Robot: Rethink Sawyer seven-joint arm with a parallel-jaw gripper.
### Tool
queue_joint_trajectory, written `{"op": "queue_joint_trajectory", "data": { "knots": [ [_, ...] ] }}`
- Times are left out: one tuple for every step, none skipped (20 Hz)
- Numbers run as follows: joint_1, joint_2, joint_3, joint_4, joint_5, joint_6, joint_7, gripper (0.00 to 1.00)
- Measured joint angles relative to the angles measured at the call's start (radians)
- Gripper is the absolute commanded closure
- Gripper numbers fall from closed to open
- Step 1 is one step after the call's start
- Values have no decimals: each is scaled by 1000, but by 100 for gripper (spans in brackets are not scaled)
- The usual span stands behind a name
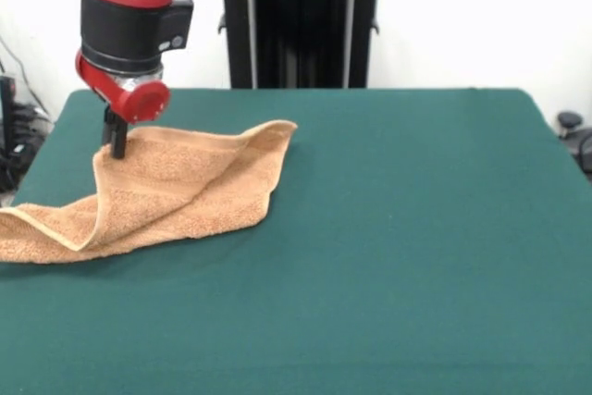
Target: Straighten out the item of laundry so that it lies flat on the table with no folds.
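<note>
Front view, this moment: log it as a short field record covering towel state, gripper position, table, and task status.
towel: orange-tan towel, folded over on itself, left part of the table
raised part: edge lifted into a ridge beneath the gripper
gripper: gripper at the towel's raised far-left edge; shut
table: green top
task status: not yet flat, folds remain

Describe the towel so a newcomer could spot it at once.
On the dark green table, look to the picture's left side, beneath the red and black arm's gripper. The towel is the only orange-tan cloth there, rumpled and folded over itself.
</note>
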Motion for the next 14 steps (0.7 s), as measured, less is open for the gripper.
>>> {"op": "queue_joint_trajectory", "data": {
  "knots": [
    [1, 0, 2, -7, -4, 9, 0, 100],
    [2, 0, 4, -12, -8, 14, 0, 100],
    [5, 0, 9, -20, -14, 22, 0, 100],
    [8, 0, 15, -29, -20, 30, 0, 100],
    [10, 0, 18, -33, -22, 34, 0, 100],
    [13, 1, 22, -38, -24, 38, 0, 100],
    [17, 2, 28, -46, -26, 43, 0, 100],
    [20, 3, 32, -51, -26, 46, 0, 100],
    [29, 5, 38, -66, -27, 52, 0, 100],
    [34, 7, 42, -74, -27, 55, 0, 100],
    [36, 7, 44, -77, -27, 56, 0, 100],
    [45, 9, 51, -90, -27, 59, 0, 100],
    [51, 10, 56, -98, -27, 60, 0, 100],
    [56, 12, 60, -104, -27, 61, 0, 100]
  ]
}}
